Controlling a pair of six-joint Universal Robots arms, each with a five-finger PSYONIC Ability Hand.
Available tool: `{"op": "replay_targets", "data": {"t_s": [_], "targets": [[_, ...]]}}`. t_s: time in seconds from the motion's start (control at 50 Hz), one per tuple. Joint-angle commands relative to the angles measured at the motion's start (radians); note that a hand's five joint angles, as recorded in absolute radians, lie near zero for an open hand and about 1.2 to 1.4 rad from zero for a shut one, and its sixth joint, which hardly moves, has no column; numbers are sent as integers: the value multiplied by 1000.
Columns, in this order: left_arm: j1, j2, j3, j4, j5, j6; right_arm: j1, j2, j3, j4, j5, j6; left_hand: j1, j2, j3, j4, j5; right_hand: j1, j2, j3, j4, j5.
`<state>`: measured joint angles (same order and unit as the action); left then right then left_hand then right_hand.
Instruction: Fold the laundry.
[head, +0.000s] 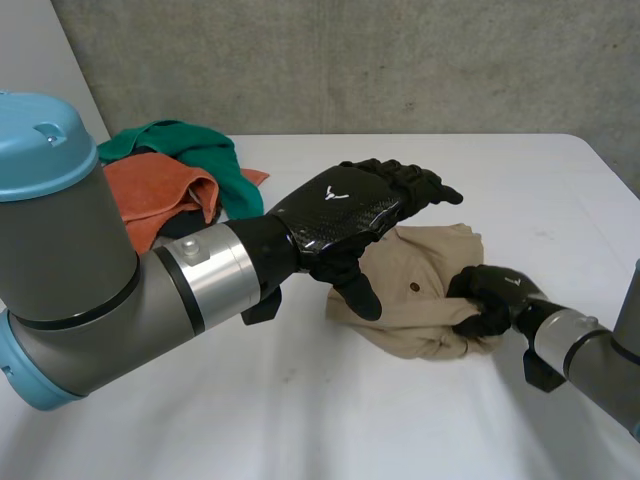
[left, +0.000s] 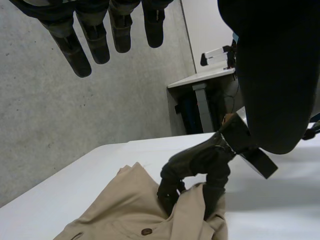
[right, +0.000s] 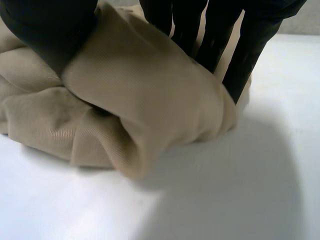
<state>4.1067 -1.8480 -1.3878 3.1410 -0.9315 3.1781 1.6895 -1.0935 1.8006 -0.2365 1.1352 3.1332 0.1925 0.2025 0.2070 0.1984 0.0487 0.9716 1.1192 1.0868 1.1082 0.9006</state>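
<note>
A grey concrete wall (head: 400, 60) backs the white table (head: 300, 420). Far left lie a crumpled green cloth (head: 200, 150) and an orange cloth (head: 155, 190). The left hand (head: 345, 210), white mark on its glossy back, hangs straight-fingered and empty above the bunched beige garment (head: 420, 320) mid-table. The right hand (head: 490, 295) clamps a fold at the garment's right edge. Its wrist view shows a fine twill, and the left wrist view a dark button (left: 146, 231).

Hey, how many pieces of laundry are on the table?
3. The beige garment lies mid-table, gripped by the right hand; the orange cloth and the green cloth are heaped together at the far left of the table. More could be hidden under that heap.
</note>
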Motion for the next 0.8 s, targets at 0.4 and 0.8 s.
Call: {"op": "replay_targets", "data": {"t_s": [0.4, 0.8], "targets": [[-11, -8, 65, 30, -6, -10, -195, 532, -987, 28, 291, 174, 3, -7, -11, -2, -27, 425, 277, 310, 288, 321], [-51, -23, 88, 39, -6, -67, -359, 842, -1570, 344, 190, 169, 3, -7, -11, -2, -27, 425, 277, 310, 288, 321]]}}
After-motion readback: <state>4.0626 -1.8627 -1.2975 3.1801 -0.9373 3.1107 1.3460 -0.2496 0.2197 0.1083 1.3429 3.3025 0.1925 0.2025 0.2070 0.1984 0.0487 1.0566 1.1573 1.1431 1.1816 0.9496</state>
